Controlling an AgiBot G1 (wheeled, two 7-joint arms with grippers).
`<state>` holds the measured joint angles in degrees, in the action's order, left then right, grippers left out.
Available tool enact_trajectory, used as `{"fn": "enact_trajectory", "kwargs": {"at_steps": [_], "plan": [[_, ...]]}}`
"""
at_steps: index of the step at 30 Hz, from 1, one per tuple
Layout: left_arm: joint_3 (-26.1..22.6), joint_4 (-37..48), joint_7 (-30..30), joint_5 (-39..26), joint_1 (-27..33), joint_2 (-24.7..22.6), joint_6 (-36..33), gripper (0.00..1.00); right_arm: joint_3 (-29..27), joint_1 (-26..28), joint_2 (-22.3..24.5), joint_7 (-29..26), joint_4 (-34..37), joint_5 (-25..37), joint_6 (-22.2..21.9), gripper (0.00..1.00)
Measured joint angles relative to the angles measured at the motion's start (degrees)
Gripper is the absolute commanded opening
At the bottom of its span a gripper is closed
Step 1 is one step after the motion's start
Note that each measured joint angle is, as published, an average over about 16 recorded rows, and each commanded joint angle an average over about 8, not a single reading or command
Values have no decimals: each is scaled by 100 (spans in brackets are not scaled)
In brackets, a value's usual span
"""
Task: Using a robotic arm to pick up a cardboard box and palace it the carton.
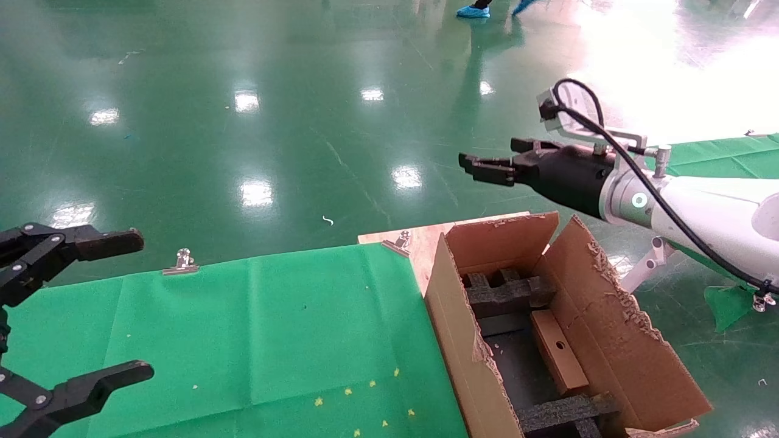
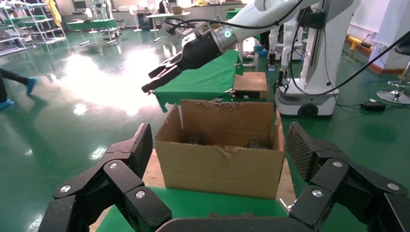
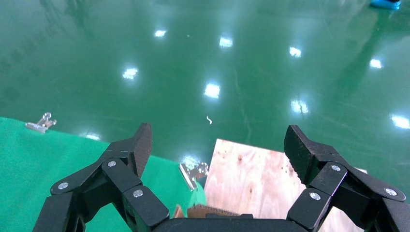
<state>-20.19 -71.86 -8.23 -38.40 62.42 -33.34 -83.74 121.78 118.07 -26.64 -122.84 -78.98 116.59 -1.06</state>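
Note:
The small flat cardboard box (image 1: pixel 558 350), with its round hole showing, lies tilted inside the carton (image 1: pixel 453 310), leaning on the right wall between black foam blocks (image 1: pixel 508 292). The white robotic arm's right gripper (image 1: pixel 489 153) hangs open and empty in the air above and beyond the carton's far end, apart from the box. Its own wrist view shows the right gripper (image 3: pixel 217 137) open over bare plywood (image 3: pixel 261 174) and green floor. The left wrist view shows the carton (image 2: pixel 222 164) from the side and the right gripper (image 2: pixel 154 79) above it. My black left gripper (image 1: pixel 141 304) stays open at the far left.
A green cloth (image 1: pixel 274 328) covers the table left of the carton, held by metal clips (image 1: pixel 181 263) along its far edge. A plywood corner (image 1: pixel 420 240) shows behind the carton. Another green-covered table (image 1: pixel 724 152) stands at the right. Glossy green floor lies beyond.

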Motion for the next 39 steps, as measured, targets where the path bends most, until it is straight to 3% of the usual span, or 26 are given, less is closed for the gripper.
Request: {"fn": "enact_trajectory", "kwargs": {"at_steps": [6,12,39], "plan": [[0,1,0,1,0,0,1,100,-101,-45,4,184,6,-149,-47,100],[0,1,0,1,0,0,1,100,-672,-358,-46,770,34,-526,473,100],[-1,1,1,2,0,1,1,100,-5324,-2844,-418,5674,272,-3790,4325,100]]}}
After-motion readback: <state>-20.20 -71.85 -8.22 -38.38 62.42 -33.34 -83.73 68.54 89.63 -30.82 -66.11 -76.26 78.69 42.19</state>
